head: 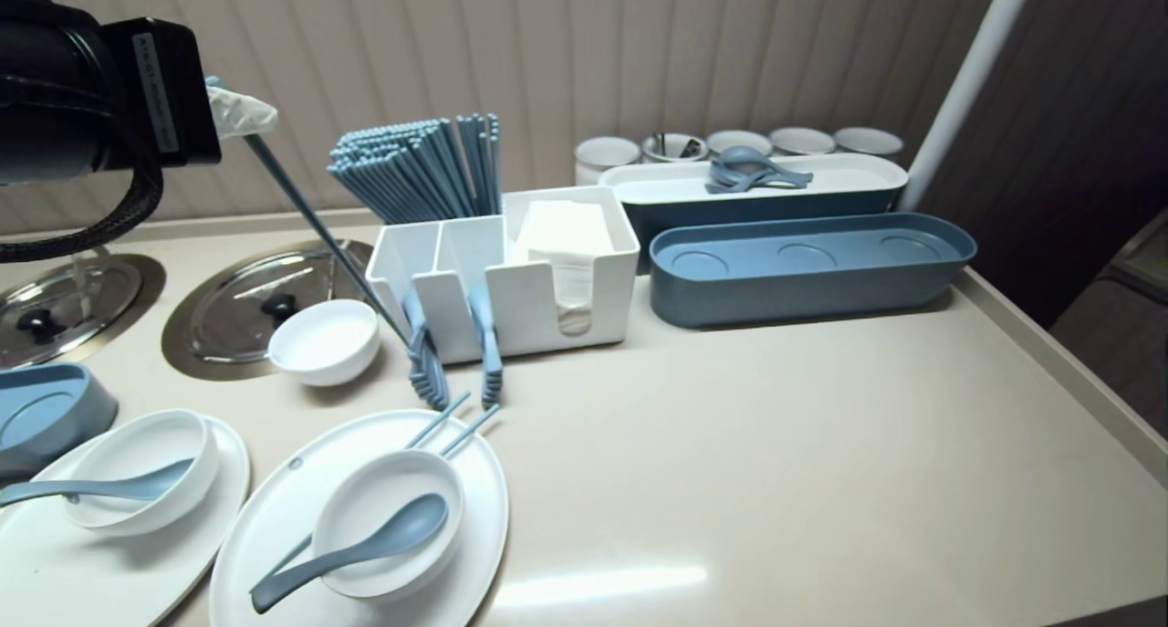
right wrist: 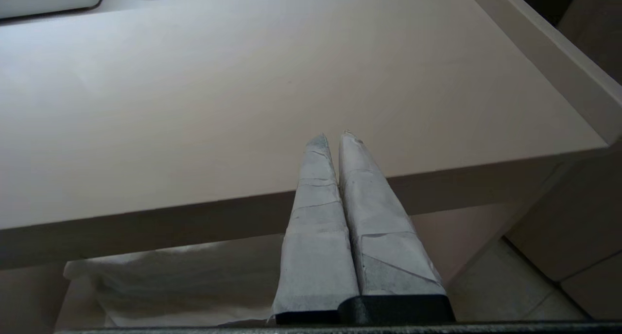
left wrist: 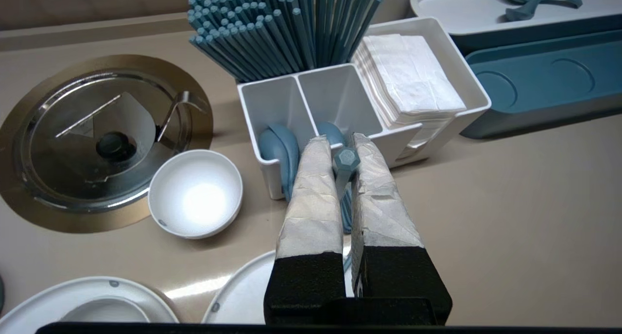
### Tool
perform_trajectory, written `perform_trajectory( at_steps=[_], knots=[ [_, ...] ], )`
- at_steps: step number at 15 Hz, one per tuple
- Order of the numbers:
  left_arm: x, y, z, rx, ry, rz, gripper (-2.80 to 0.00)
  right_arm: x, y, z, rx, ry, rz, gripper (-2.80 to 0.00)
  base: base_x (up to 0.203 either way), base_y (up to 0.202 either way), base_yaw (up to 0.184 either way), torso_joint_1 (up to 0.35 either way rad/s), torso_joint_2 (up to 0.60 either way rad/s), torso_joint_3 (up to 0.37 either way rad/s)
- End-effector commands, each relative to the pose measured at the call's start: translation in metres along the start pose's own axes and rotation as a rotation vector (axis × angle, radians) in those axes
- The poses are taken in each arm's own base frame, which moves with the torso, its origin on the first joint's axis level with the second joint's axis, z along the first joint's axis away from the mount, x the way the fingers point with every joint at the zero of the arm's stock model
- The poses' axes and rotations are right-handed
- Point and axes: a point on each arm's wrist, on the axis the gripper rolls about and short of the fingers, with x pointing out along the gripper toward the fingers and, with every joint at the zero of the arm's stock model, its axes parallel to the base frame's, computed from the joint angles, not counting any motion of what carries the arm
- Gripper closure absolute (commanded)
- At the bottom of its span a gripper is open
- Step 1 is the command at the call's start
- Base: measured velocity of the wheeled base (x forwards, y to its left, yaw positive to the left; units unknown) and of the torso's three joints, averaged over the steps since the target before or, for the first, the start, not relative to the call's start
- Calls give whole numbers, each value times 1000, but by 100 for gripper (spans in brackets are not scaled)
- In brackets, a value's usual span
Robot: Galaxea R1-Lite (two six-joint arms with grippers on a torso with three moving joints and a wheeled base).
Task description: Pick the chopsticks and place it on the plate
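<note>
beige worktop (head: 776,444) before a panelled wall: the left tool (head: 239,114) pinched a blue chopstick (head: 319,235) by its top end, letting it slant down to the white organizer (head: 547,308) below; the right tool (right wrist: 333,138) hung closed and empty at the worktop's edge.

The left hand (left wrist: 341,148) pinches a blue chopstick (left wrist: 345,162) near the white organizer (left wrist: 340,88), with a small white bowl (left wrist: 195,194) just beside that organizer on the desk (left wrist: 510,202).

organizer (head: 511,308) on surface (head: 776,444): chopsticks (head: 424,166) far left in it, napkins (head: 566,235) right; chopstick (head: 310,209), then bowl (head: 326,339), left; tray (head: 803,285) right; plates (head: 274,499) near.
</note>
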Motion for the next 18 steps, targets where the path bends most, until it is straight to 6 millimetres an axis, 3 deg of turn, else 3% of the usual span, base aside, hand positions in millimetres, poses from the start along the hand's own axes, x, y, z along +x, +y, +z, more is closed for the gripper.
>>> perform_trajectory(
  at_steps=[1,18],
  knots=[
    [1,0,-1,1,7,4,0,0,0,0,0,-1,1,0,2,111,-19,2,-1,4],
    [1,0,-2,4,17,6,0,0,0,0,0,-1,1,0,0,193,-4,4,2,2]
  ],
)
